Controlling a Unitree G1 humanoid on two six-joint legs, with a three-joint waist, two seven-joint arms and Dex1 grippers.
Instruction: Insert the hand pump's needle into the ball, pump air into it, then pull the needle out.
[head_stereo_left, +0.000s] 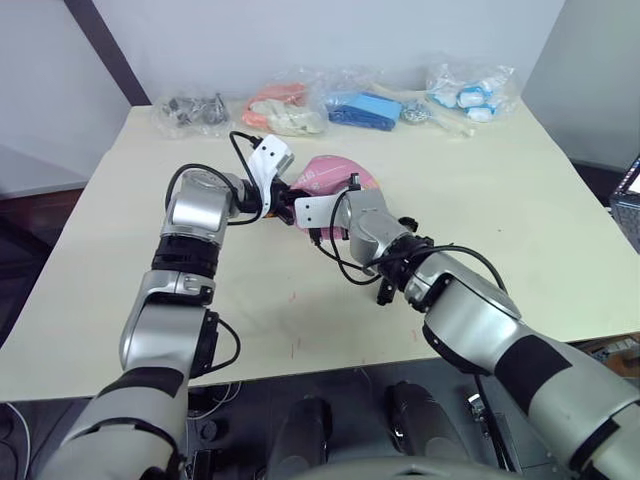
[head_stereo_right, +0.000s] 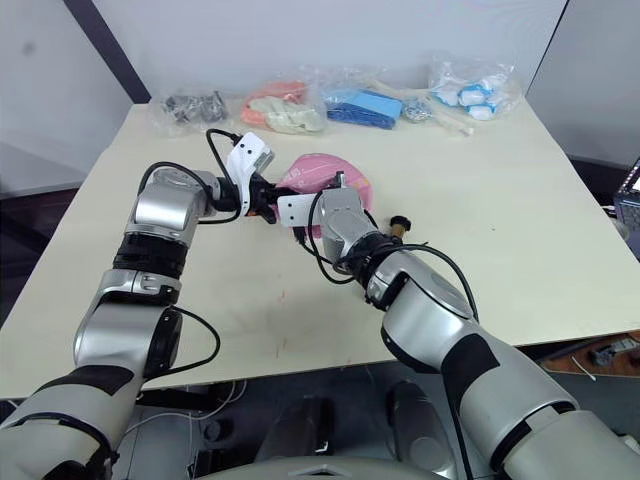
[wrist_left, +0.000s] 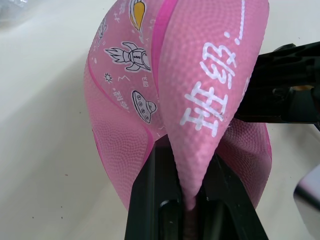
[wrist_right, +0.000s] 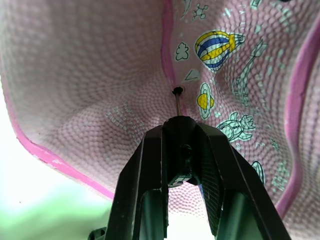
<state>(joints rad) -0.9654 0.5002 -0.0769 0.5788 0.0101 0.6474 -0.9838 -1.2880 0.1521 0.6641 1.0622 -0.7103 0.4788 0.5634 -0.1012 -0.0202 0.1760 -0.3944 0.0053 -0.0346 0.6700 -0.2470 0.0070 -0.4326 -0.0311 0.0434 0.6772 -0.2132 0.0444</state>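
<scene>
The limp pink ball (head_stereo_left: 335, 178) with cartoon stickers lies at the table's middle, folded in on itself. My left gripper (wrist_left: 187, 155) is shut on a pinched fold of the ball (wrist_left: 200, 75). From the other side my right gripper (wrist_right: 180, 125) is shut on the needle's black fitting (wrist_right: 180, 131). The thin needle (wrist_right: 178, 102) points at the ball's black valve dot (wrist_right: 177, 91), its tip right at the hole. A bronze and black end of the hand pump (head_stereo_right: 398, 225) pokes out behind my right wrist; its hose is hidden.
Clear plastic bags line the table's far edge: grey metal parts (head_stereo_left: 190, 110), orange and cream items (head_stereo_left: 285, 110), blue items (head_stereo_left: 362, 107), white and blue items (head_stereo_left: 470, 92). The cream table (head_stereo_left: 520, 200) spreads wide on both sides of the ball.
</scene>
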